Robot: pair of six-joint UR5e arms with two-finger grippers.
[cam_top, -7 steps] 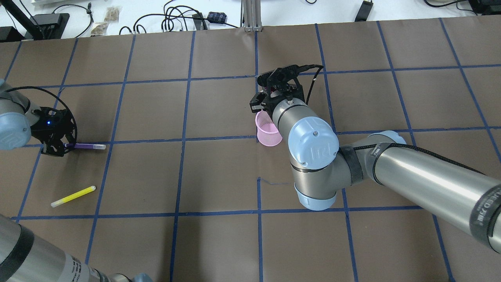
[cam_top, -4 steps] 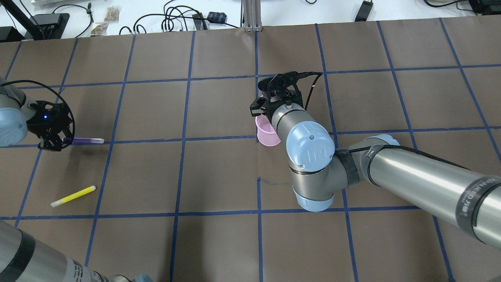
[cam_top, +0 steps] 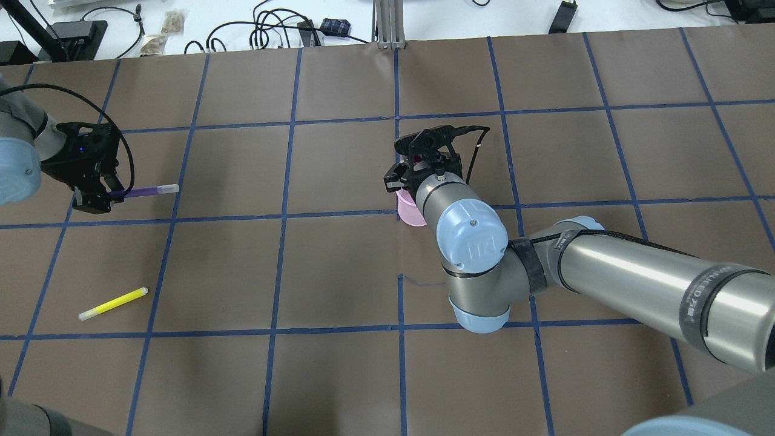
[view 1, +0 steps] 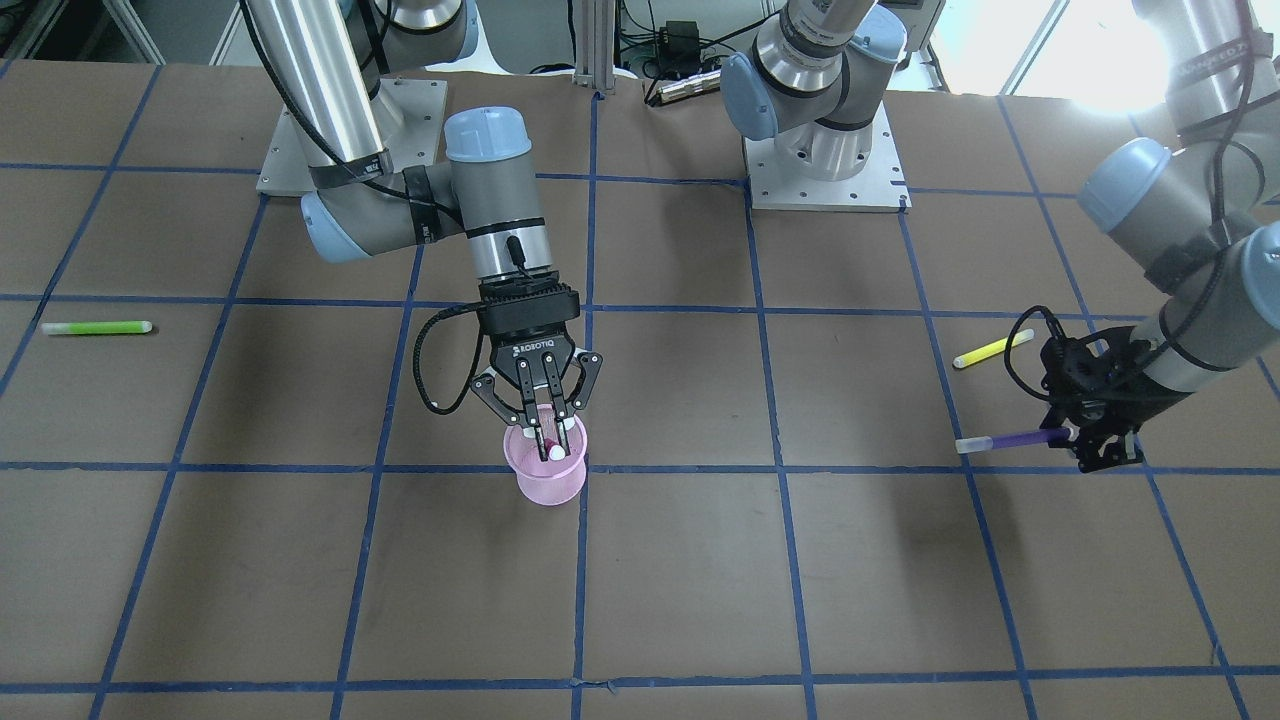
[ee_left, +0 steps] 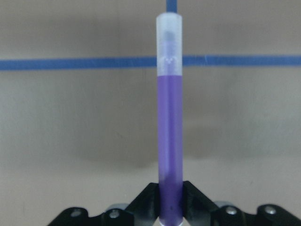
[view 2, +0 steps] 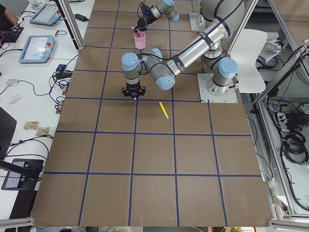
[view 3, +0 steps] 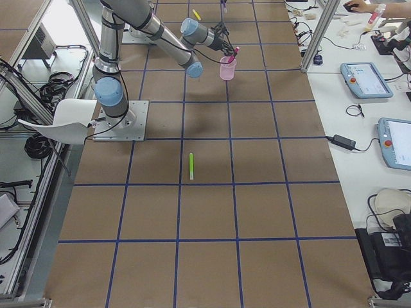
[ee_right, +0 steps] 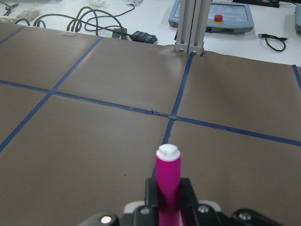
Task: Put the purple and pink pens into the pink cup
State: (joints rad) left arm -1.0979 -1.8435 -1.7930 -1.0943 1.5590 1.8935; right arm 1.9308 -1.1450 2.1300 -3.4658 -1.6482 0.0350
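The pink mesh cup [view 1: 545, 478] stands upright near the table's middle; it also shows in the overhead view [cam_top: 407, 212], mostly hidden under the right wrist. My right gripper [view 1: 547, 428] is shut on the pink pen [ee_right: 168, 176] and holds it at a slant, its white tip inside the cup's mouth. My left gripper [cam_top: 114, 195] is far to the left, shut on one end of the purple pen [cam_top: 148, 191]. It holds the pen level above the table, clear cap pointing toward the cup. The purple pen also shows in the left wrist view [ee_left: 169, 136].
A yellow pen [cam_top: 113, 303] lies on the table near the left gripper. A green pen [view 1: 95, 327] lies far out on the right arm's side. The arm bases [view 1: 820, 150] stand at the robot's edge of the table. Cables and devices lie beyond the far edge.
My left gripper has lifted the purple pen off the table and carried it away from the robot. My right gripper has come down over the cup with the pink pen, hiding more of it.
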